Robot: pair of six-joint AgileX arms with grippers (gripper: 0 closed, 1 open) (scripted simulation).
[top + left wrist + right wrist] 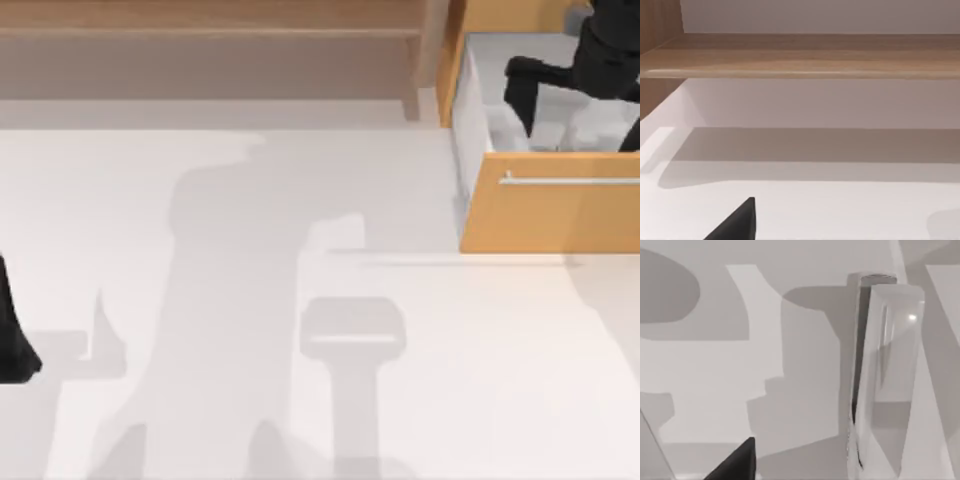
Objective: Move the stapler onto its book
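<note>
The stapler's book is out of view. My right arm reaches down into the open drawer (470,110) at the table's back right, with my right gripper (527,122) low among the white compartments. In the right wrist view one dark fingertip (740,462) hangs over the white drawer floor beside the white stapler. My left gripper (18,360) is parked at the table's left edge, and one of its fingertips (740,222) shows over the bare white tabletop.
The drawer has an orange wooden front (560,215) with a metal handle (570,181) that juts over the table. A wooden shelf (210,30) runs along the back, and its board (805,55) spans the left wrist view.
</note>
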